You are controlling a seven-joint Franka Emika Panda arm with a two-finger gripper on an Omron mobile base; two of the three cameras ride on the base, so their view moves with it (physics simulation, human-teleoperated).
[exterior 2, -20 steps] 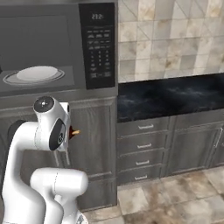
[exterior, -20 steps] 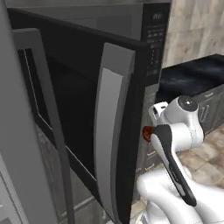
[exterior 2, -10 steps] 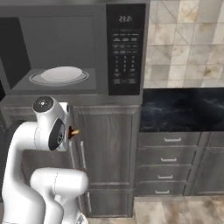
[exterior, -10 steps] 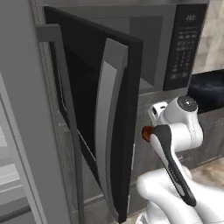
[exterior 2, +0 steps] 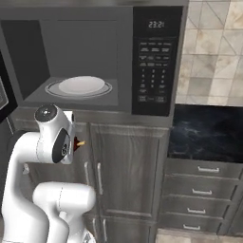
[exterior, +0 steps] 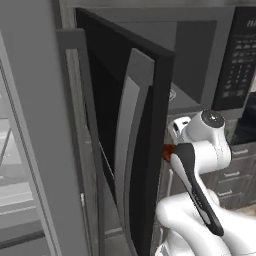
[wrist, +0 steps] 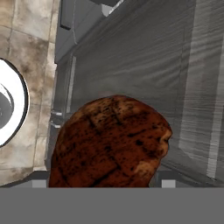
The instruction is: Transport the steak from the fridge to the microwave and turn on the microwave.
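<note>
Grey-brown wood cabinets (exterior 2: 128, 175) stand below, their doors shut, with slim vertical bar handles (exterior 2: 99, 178) set side by side. To the right, a stack of drawers (exterior 2: 201, 194) carries short horizontal pulls. Above them lies a black marbled surface (exterior 2: 209, 137). A beige stone-tile wall (exterior 2: 213, 52) rises behind it. Pale stone floor tiles (wrist: 30, 57) show underneath.
</note>
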